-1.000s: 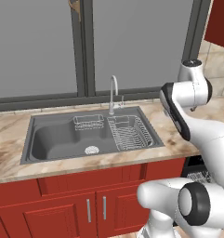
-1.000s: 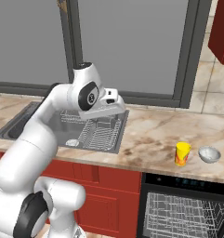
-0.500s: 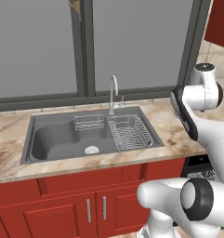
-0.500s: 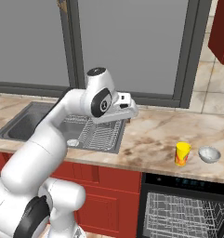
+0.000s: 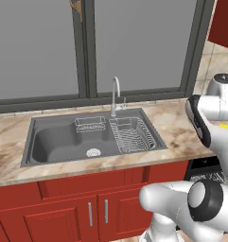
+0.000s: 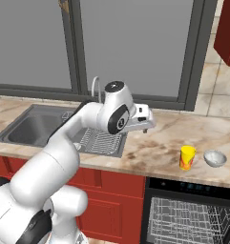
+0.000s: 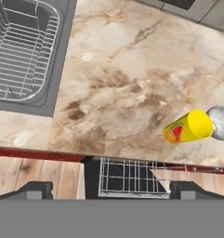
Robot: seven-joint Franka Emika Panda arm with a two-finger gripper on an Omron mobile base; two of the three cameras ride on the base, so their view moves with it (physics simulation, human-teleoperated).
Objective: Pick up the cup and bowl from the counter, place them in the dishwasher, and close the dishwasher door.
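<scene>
A yellow cup (image 6: pixel 187 157) with a red mark stands on the marbled counter (image 6: pixel 154 147), right of the sink. A small grey bowl (image 6: pixel 214 158) sits just right of it. My gripper (image 6: pixel 146 127) hangs open and empty above the counter, between the sink and the cup and well apart from both. In the hand view the cup (image 7: pixel 187 128) and bowl (image 7: pixel 220 122) lie at the right, with my fingertips (image 7: pixel 36 188) spread wide at the bottom. The black dishwasher (image 6: pixel 188 214) below the cup stands open, showing its wire rack (image 7: pixel 132 179). Its door is folded down, partly in view below the rack.
A grey steel sink (image 5: pixel 87 137) with a wire dish rack (image 5: pixel 134 134) and a faucet (image 5: pixel 115 94) sits left of the gripper. Red cabinets (image 5: pixel 87 208) run under the counter. Windows line the wall behind.
The arm has swung to the right, from over the sink's dish rack to over the bare counter nearer the cup. The gripper stays open.
</scene>
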